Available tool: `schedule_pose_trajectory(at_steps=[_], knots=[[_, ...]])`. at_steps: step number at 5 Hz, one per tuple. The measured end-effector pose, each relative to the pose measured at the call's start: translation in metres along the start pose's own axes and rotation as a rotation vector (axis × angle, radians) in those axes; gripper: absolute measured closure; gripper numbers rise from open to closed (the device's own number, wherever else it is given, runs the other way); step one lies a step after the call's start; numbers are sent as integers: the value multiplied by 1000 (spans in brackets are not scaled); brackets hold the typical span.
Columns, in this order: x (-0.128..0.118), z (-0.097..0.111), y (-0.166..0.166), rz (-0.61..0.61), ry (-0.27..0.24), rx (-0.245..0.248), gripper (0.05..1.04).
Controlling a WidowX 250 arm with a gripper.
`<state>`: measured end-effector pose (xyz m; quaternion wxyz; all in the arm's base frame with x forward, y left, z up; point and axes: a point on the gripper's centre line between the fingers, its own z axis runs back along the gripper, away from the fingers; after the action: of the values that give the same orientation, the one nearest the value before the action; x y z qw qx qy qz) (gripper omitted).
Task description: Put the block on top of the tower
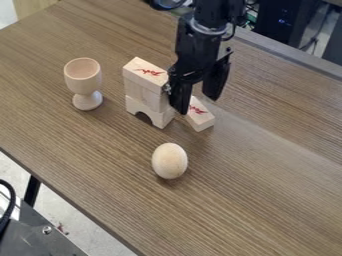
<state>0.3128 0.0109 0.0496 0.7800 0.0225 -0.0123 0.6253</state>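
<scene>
Above centre in the frame, the gripper point(196, 103) hung fingers spread, the loose block point(201, 119) just below them, right of the tower point(145, 96), long axis slanting toward lower right

Loose block point(201, 120) partly behind claw point(197, 104)

Likely robotics lab: black robot arm point(199, 37) over wood-grain table point(267, 200), cables, metal equipment point(37, 232) nearby.
</scene>
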Motion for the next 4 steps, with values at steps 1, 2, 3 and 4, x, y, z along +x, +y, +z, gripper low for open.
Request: schedule_pose_trajectory(at_steps=[1,2,3,4], knots=[[-3,-5,-2,12,-3,1,85],[-3,-12,-3,40,-12,13,85],[-1,-12,-9,66,-17,0,85],[1,-15,-11,88,-25,-8,85]])
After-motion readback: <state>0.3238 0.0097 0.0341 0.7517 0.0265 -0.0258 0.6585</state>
